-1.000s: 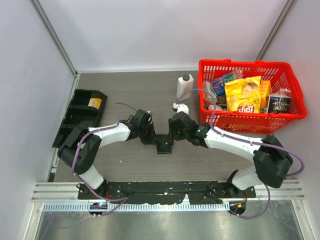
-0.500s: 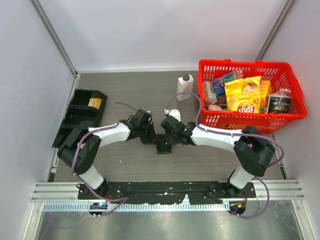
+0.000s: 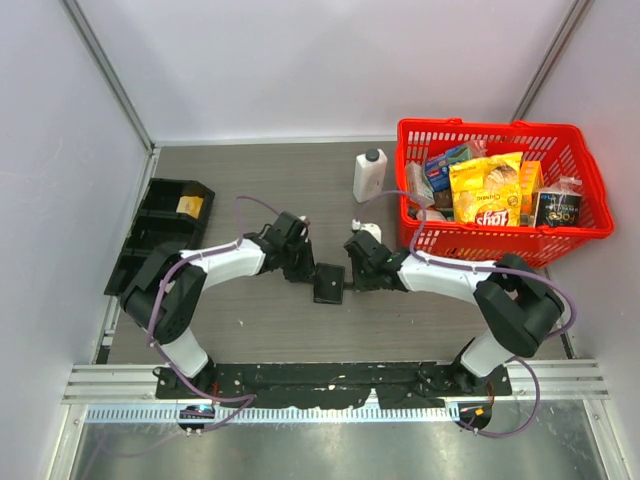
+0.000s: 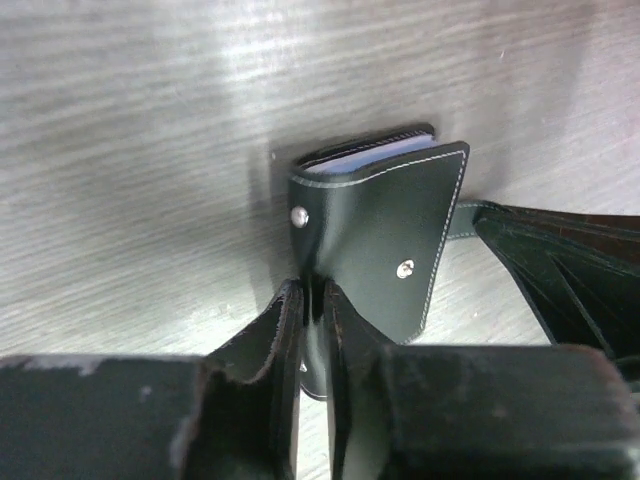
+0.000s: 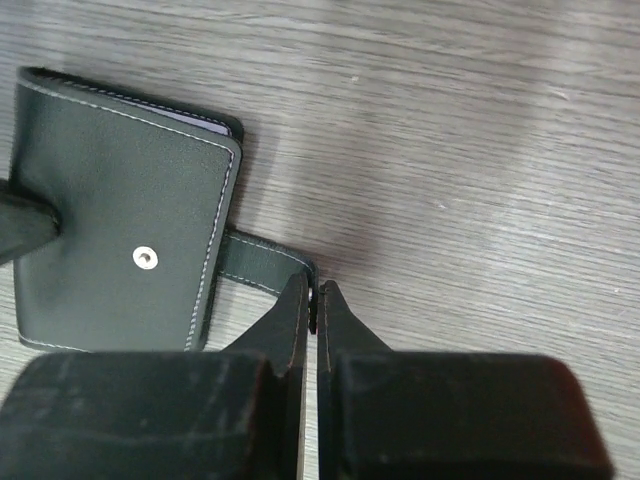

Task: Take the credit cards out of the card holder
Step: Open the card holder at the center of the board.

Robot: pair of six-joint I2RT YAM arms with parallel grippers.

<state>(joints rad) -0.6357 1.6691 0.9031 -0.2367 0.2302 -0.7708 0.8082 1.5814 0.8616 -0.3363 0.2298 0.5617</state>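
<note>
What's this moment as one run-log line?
left gripper: opening at card holder edge | right gripper: shut on snap tab | credit cards: inside holder

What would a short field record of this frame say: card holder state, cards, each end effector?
card holder: folded over, snap tab unfastened, on table
credit cards: inside, only light blue edges showing
left end effector: opening at card holder's edge
right end effector: shut on snap tab
progress: no card out yet
</note>
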